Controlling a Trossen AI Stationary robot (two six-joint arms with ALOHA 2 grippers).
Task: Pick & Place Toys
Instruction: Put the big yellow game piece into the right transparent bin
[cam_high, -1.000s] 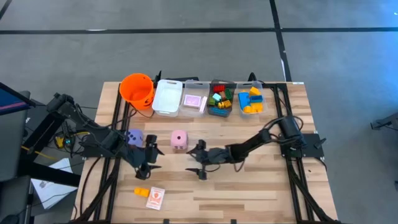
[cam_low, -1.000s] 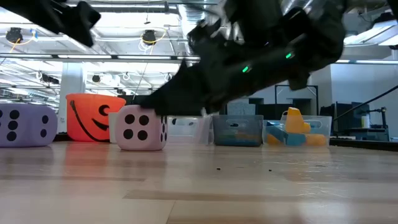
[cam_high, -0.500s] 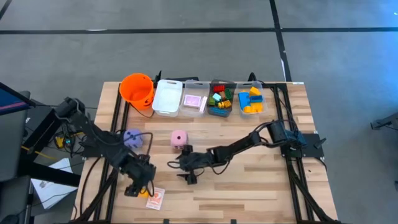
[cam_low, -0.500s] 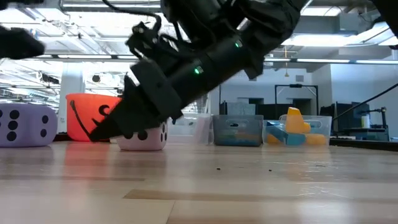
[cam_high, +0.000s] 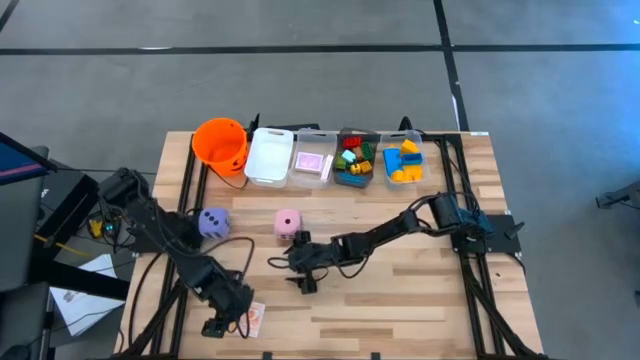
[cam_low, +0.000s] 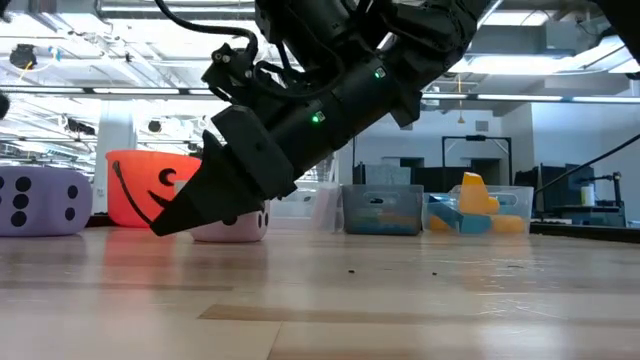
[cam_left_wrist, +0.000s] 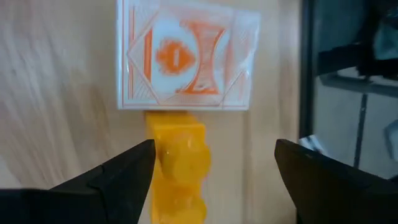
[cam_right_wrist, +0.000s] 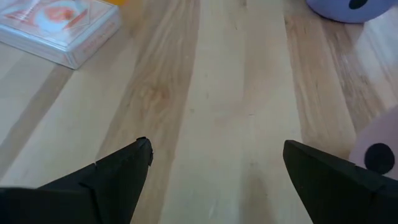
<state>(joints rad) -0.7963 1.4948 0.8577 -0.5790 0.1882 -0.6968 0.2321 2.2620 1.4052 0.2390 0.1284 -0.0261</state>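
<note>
Left end effector (cam_left_wrist: 211, 174) open astride yellow brick (cam_left_wrist: 177, 168), long axis fingerwise.

Brick (cam_left_wrist: 177, 165) touching card box (cam_left_wrist: 186, 56)

Overhead, table-level, two close wrist views

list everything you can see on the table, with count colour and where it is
bucket: 1, orange, far left of back row
bins: 4, white and clear, back row beside bucket; two hold coloured bricks, one a pink card
purple die: 1, left of centre
pink die: 1, centre
card box: 1, orange and white, front left
yellow brick: 1, touching card box
left gripper: jaws open around yellow brick
right gripper: jaws open, just in front of pink die
</note>
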